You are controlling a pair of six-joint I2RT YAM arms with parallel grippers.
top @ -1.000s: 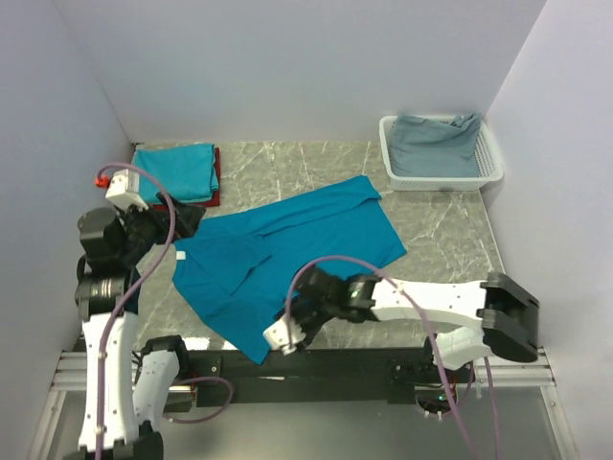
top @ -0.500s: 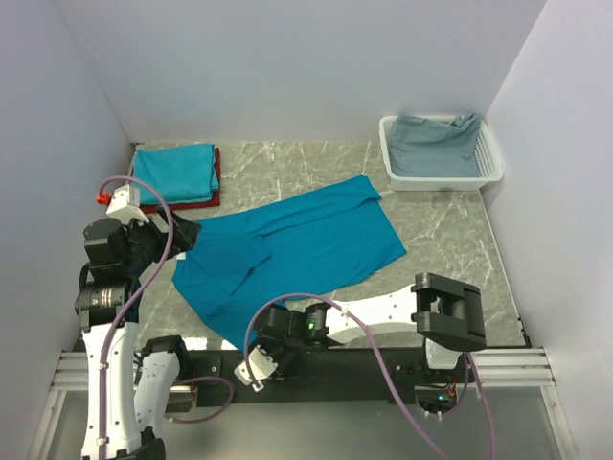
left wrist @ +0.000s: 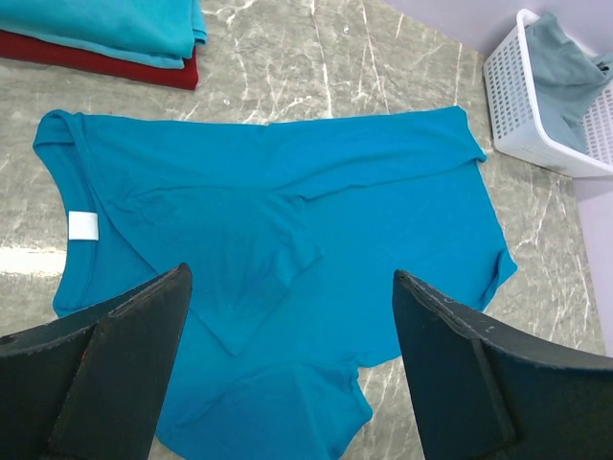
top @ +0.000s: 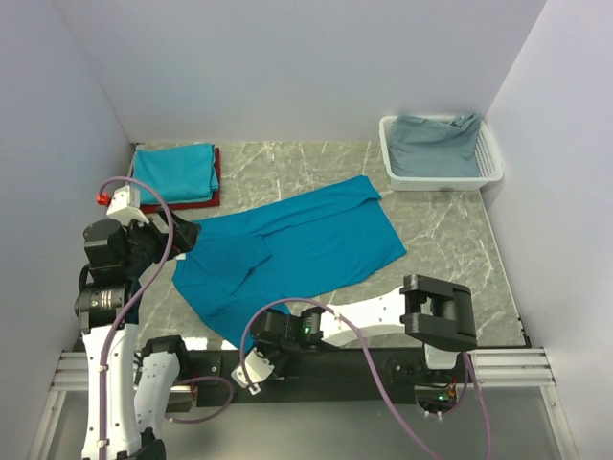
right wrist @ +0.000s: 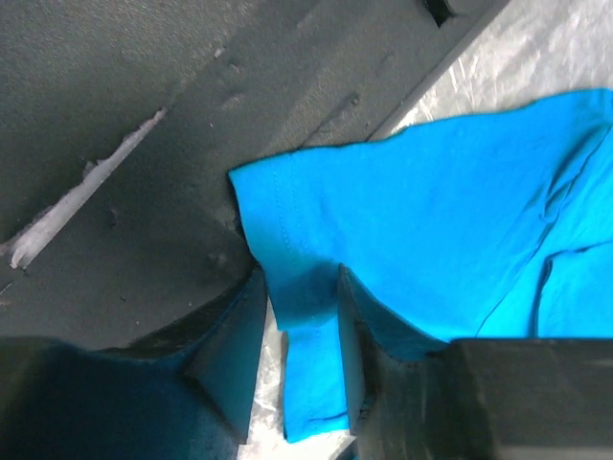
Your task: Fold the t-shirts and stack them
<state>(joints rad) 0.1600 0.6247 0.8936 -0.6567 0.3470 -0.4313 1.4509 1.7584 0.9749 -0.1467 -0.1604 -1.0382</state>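
A bright teal t-shirt (top: 297, 251) lies spread flat in the middle of the table, its white neck label (left wrist: 83, 225) at the left. A folded teal shirt (top: 174, 171) lies on a folded dark red one (top: 213, 182) at the back left. My left gripper (top: 182, 233) hovers open above the spread shirt's left side; in the left wrist view (left wrist: 287, 383) the shirt (left wrist: 316, 211) lies between its wide-apart fingers. My right gripper (top: 263, 347) is at the table's front edge, closing on the shirt's near corner (right wrist: 306, 287), with cloth between its fingers (right wrist: 230, 355).
A white lattice basket (top: 488, 172) with grey-blue cloth (top: 436, 142) stands at the back right. The black base rail (right wrist: 144, 144) runs just under the right gripper. White walls close in the table on three sides.
My right arm has swung left and toward me, from the middle of the shirt's near side to its near corner at the table's front edge. The left arm barely moved.
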